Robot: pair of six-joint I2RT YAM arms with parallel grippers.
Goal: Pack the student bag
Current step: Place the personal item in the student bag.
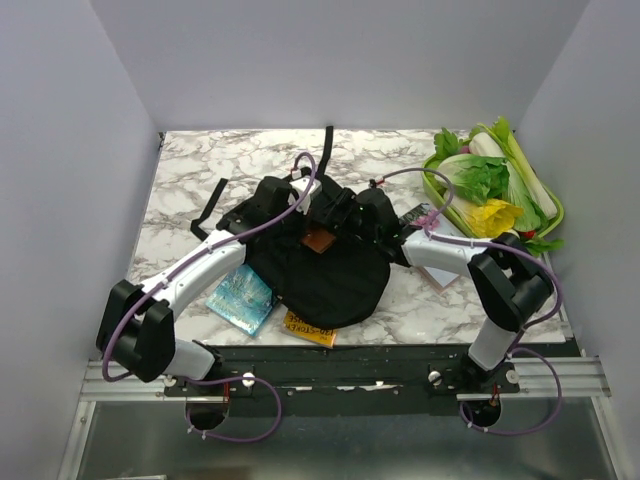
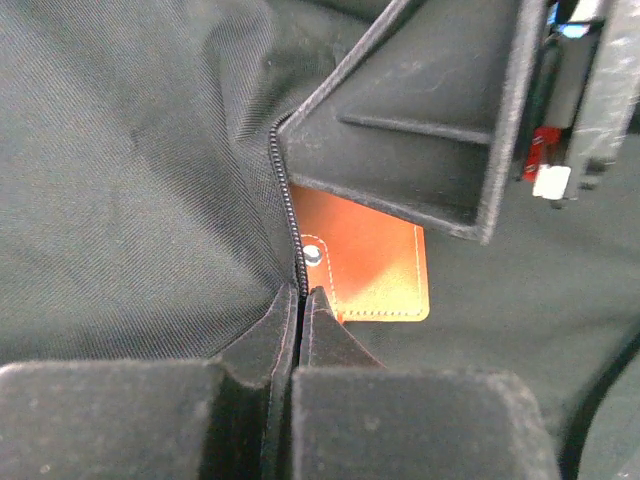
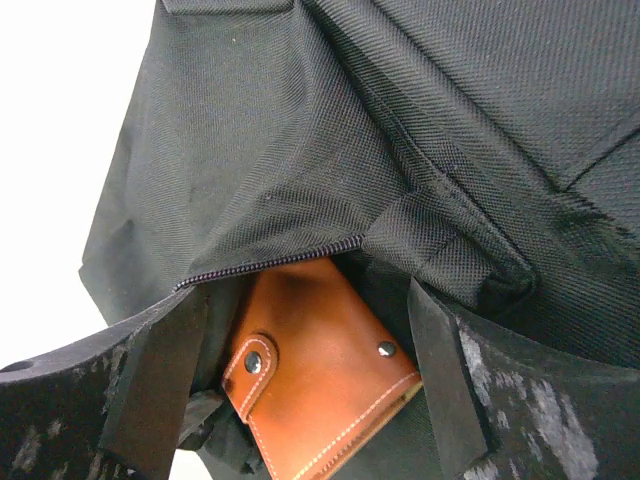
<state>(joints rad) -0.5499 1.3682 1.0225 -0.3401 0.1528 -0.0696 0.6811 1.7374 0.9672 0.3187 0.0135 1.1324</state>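
Note:
The black student bag [image 1: 322,283] lies in the middle of the table, its straps trailing to the back. A brown leather wallet [image 1: 319,240] sticks halfway out of its zip opening. My left gripper [image 1: 307,204] is shut on the bag's zipper edge [image 2: 290,215], right beside the wallet [image 2: 378,268]. My right gripper [image 1: 373,215] is open, and its fingers [image 3: 160,370] stand on either side of the wallet [image 3: 320,370] at the mouth of the bag [image 3: 400,120]. The wallet's far end is hidden under the fabric.
A blue patterned book and a yellow book [image 1: 310,329] lie at the bag's near left edge. A pale notebook [image 1: 443,276] lies under the right arm. A green tray [image 1: 551,205] of vegetables stands at the back right.

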